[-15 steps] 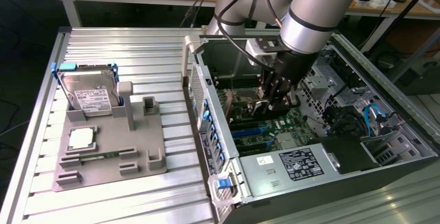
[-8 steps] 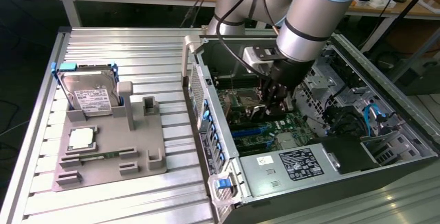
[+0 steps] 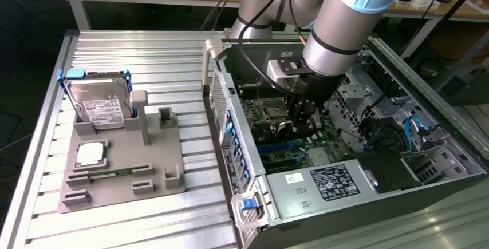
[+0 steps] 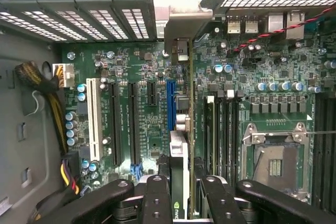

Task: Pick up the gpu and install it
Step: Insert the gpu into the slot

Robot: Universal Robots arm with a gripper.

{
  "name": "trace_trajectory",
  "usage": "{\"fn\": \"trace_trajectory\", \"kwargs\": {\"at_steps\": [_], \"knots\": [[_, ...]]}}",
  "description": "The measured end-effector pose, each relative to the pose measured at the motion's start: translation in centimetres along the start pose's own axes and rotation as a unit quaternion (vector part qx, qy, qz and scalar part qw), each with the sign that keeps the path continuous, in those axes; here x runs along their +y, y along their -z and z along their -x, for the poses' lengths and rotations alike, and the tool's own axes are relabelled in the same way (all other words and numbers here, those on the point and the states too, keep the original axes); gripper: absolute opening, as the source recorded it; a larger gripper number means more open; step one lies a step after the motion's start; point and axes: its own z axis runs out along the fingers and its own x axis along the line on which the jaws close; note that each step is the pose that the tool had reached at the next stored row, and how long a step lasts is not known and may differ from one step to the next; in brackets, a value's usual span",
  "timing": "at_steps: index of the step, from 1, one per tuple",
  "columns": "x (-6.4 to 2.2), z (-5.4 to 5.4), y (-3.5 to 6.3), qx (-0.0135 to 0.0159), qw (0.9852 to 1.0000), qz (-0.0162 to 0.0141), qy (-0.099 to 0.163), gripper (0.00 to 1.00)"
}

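Note:
The gpu (image 4: 181,145) is a thin dark card seen edge-on between my fingers, and its silvery end bracket (image 4: 176,14) reaches the case's rear slot openings. My gripper (image 4: 185,195) is shut on the card's upper edge. The card stands upright over the green motherboard (image 4: 131,77), lined up along the blue expansion slot (image 4: 170,103). Whether it sits in the slot I cannot tell. In the exterior view my gripper (image 3: 300,124) is low inside the open computer case (image 3: 229,117), and the arm hides most of the card.
Black expansion slots and a white slot (image 4: 95,119) lie beside the blue one, memory slots and the CPU socket (image 4: 275,156) on the other side. A power supply (image 3: 321,183) fills the case's near end. At the exterior view's left, a grey fixture (image 3: 122,169) holds a hard drive (image 3: 99,103).

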Motion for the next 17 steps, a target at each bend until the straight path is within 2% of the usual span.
{"fn": "trace_trajectory", "kwargs": {"at_steps": [4,11,17], "knots": [[0.45,-0.02,-0.39,0.0000,1.0000,0.0000,0.000,0.27],[0.48,-0.55,-0.46,-0.0001,1.0000,0.0000,0.000,0.27],[0.73,-0.57,-0.54,0.0000,1.0000,0.0000,0.000,0.27]]}}
